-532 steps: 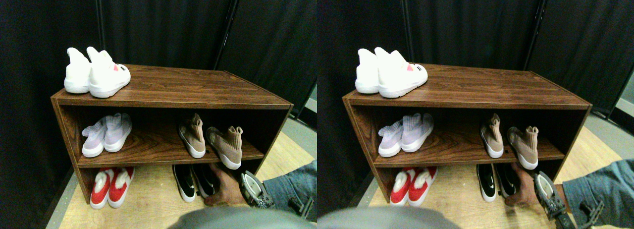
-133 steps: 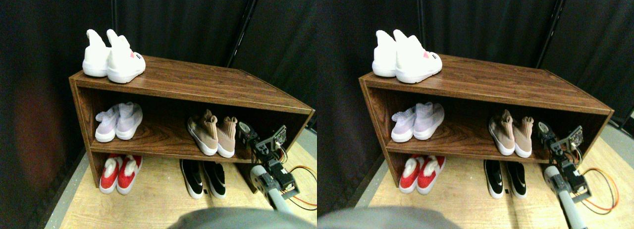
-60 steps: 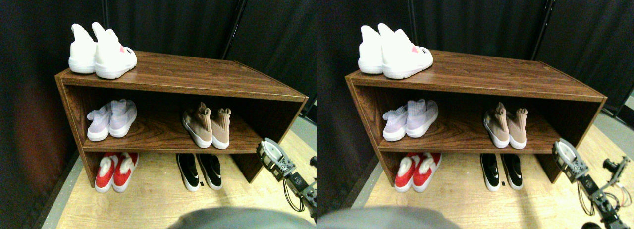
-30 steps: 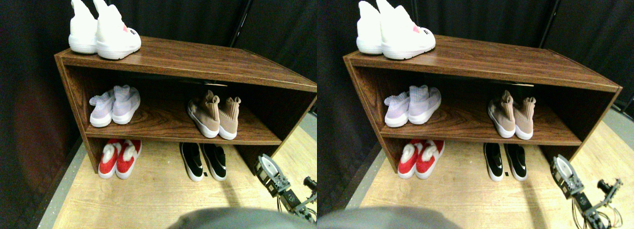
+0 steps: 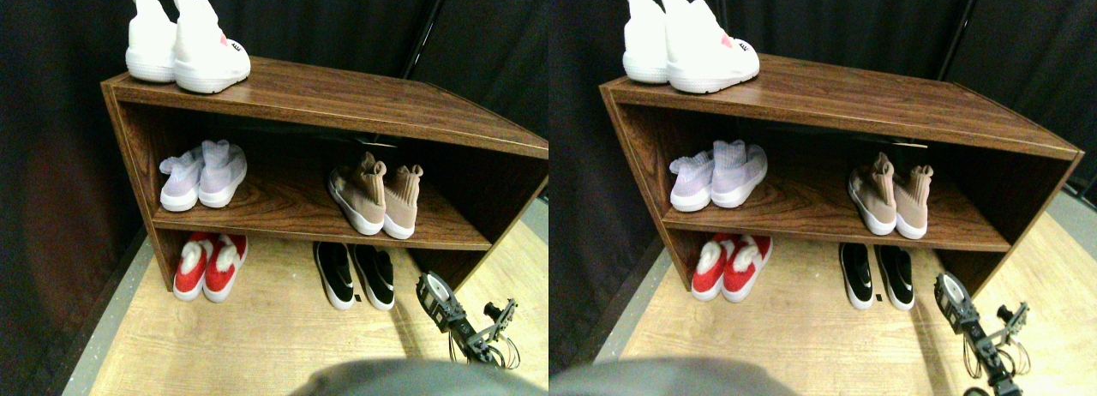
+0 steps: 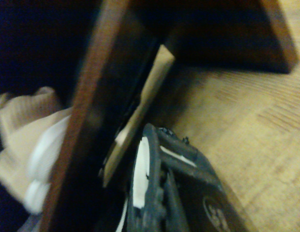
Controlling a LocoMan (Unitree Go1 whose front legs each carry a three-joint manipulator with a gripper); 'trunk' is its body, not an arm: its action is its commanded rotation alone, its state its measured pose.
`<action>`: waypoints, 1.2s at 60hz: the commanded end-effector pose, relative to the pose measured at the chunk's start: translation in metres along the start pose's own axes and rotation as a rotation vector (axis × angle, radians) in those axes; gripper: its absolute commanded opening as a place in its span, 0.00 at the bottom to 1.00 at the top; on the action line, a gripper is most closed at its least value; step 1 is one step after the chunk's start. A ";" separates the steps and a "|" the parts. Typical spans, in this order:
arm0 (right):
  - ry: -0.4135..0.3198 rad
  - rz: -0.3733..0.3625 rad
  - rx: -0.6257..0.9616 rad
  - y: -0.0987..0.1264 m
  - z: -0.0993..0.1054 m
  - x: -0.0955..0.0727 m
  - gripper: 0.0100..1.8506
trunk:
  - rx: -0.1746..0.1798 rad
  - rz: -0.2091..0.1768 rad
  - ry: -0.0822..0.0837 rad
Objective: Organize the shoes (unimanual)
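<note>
The shoe rack (image 5: 326, 105) is seen by the stereo pair from in front and above, looking forward and down, far enough off that all its tiers and the wood floor (image 5: 257, 336) are taken in. The wrist view is set low and very near, turned on its side, along the gripper (image 6: 155, 193). The middle shelf's edge (image 6: 82, 121), the tan shoes (image 5: 374, 199) and the floor are shared by both.

Glossy dark wood-grain rack (image 5: 343, 96), knit cloth tan shoes (image 5: 373, 199), matt pale plank floor (image 5: 257, 345).
</note>
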State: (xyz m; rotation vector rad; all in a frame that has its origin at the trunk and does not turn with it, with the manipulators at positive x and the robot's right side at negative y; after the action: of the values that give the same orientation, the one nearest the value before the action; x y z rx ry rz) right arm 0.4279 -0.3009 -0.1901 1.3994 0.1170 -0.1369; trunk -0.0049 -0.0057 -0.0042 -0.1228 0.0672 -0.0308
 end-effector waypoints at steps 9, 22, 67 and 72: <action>-0.046 -0.017 0.026 -0.013 0.010 0.021 0.03 | -0.030 0.024 0.025; -0.090 -0.061 0.048 -0.022 0.016 0.038 0.03 | -0.033 0.030 0.021; -0.052 -0.113 0.077 -0.028 -0.013 0.067 0.03 | -0.054 0.058 0.020; -0.054 -0.122 0.097 -0.028 -0.018 0.067 0.03 | -0.056 0.061 0.020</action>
State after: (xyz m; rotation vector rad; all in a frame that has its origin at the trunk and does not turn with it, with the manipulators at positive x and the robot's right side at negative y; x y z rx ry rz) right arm 0.4853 -0.2964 -0.2396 1.4649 0.1795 -0.3366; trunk -0.0044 -0.0047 -0.0034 -0.1543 0.0707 0.0091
